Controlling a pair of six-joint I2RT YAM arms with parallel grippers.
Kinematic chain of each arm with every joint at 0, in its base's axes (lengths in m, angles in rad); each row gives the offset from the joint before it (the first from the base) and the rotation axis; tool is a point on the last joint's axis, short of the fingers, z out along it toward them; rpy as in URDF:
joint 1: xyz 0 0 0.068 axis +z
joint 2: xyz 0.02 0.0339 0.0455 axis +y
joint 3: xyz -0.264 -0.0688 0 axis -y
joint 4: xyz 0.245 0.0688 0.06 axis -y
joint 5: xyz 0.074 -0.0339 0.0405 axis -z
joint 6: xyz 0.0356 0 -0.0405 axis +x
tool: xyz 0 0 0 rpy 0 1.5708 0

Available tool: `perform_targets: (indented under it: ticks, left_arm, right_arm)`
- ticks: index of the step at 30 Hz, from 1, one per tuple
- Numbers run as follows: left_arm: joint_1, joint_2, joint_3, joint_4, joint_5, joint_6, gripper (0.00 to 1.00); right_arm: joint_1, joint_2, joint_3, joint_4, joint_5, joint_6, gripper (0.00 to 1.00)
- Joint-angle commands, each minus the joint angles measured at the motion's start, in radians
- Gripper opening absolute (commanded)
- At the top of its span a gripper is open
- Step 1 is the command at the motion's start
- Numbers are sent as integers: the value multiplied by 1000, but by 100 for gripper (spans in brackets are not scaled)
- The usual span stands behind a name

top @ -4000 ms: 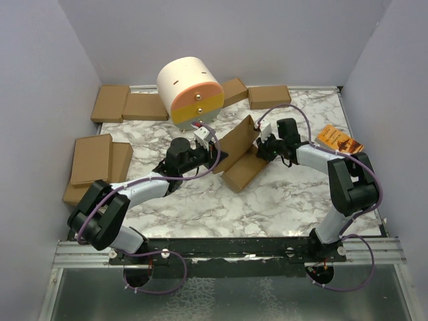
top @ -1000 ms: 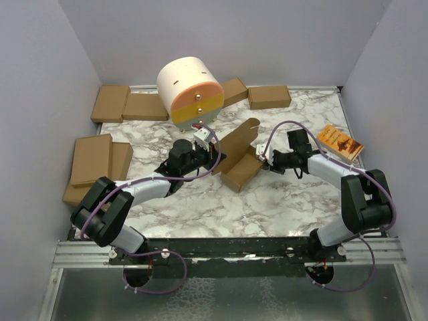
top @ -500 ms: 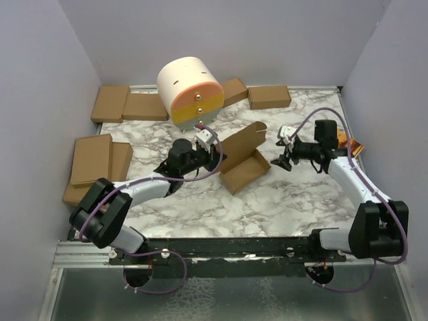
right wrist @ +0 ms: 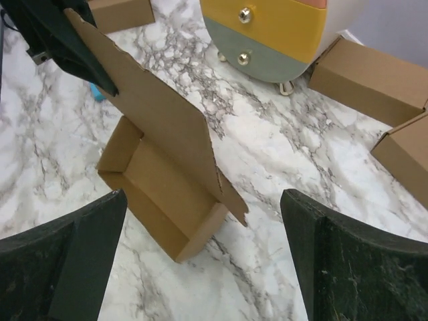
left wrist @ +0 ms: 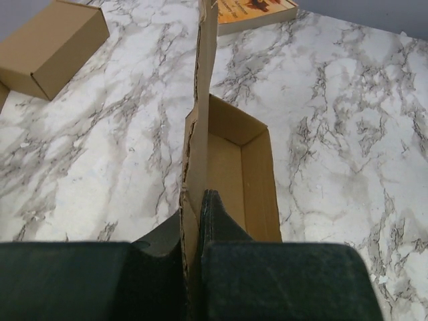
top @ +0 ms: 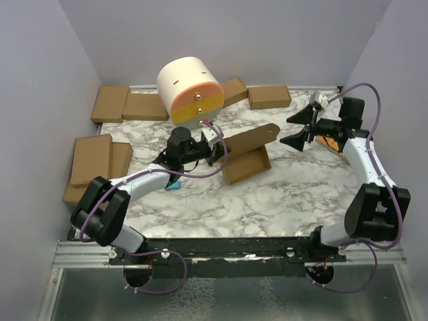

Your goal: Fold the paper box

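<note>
Half-folded paper box in the middle of the bench, its lid standing up.
The left gripper is clamped on the lid's end; the right gripper hangs spread wide and empty toward the right edge. Light, thin card, I'd say, easily creased, so best held by the flap edges. The left wrist view shows the pinch plainly; overhead barely does.

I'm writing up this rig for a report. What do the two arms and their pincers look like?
The left arm and right arm match: pale grey-white links between bulky black joints, a purple cable looping along each. The left pincer and right pincer have dark, matte, wedge-shaped fingers. I see no markings.
</note>
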Motion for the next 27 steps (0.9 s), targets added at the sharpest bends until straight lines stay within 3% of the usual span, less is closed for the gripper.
perform_targets:
  ticks: [1, 2, 8, 11, 20, 27]
  left_arm:
    - [57, 73, 79, 1, 186, 13, 0]
    - [77, 100, 89, 12, 219, -16, 0]
    - [177, 327, 233, 109, 456, -285, 0]
    - [182, 390, 275, 100, 478, -329, 3]
    - [182, 334, 250, -32, 240, -213, 47]
    - [193, 163, 138, 0, -3, -215, 64]
  right_arm:
    - [1, -135, -199, 215, -1, 191, 99]
    - [1, -156, -237, 266, 10, 227, 99]
    - [-1, -137, -239, 209, 41, 177, 99]
    - [-1, -127, -242, 200, 59, 164, 99]
    - [-1, -119, -252, 204, 62, 155, 99]
    - [-2, -115, -251, 189, 64, 134, 99]
